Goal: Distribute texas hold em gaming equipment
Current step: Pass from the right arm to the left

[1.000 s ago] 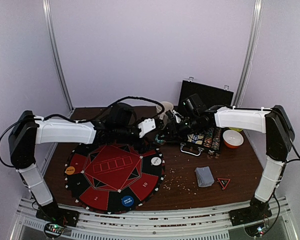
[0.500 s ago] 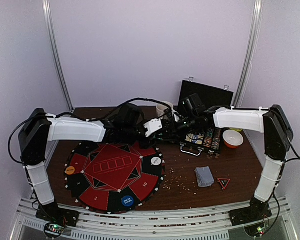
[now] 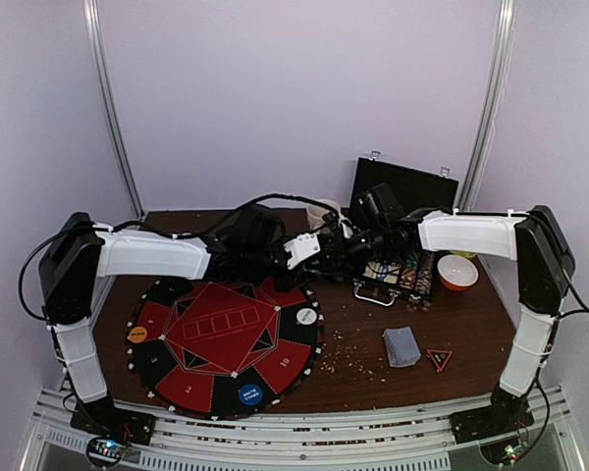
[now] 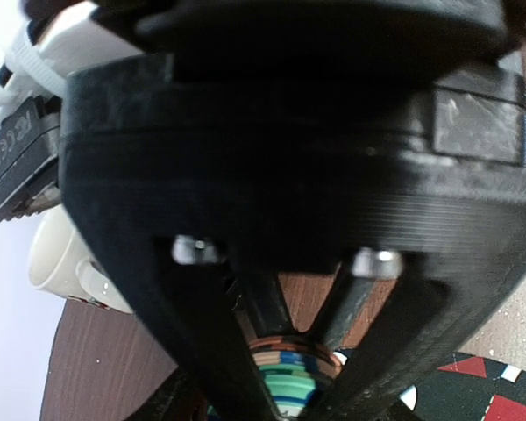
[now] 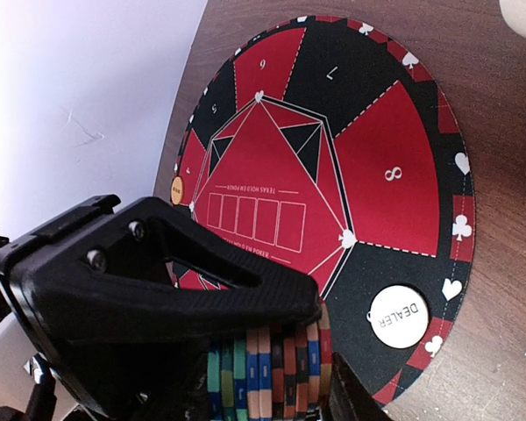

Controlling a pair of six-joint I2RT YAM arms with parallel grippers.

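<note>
My two grippers meet above the table's middle, between the mat and the chip case. A stack of striped-edge poker chips lies on its side between them. The right gripper is shut on the stack across its ends. The left gripper is closed on the same chips from the other side, one black finger lying over them. On the round red-and-black mat lie a white dealer button, a blue button and an orange button. A deck of grey-blue cards rests right of the mat.
An open black chip case stands behind the grippers, a cream mug to its left, an orange bowl to its right. A small red triangle lies by the cards. Crumbs dot the wood.
The left arm reached right to the right gripper, and its jaws closed from wide onto the chip stack. The right arm barely moved.
</note>
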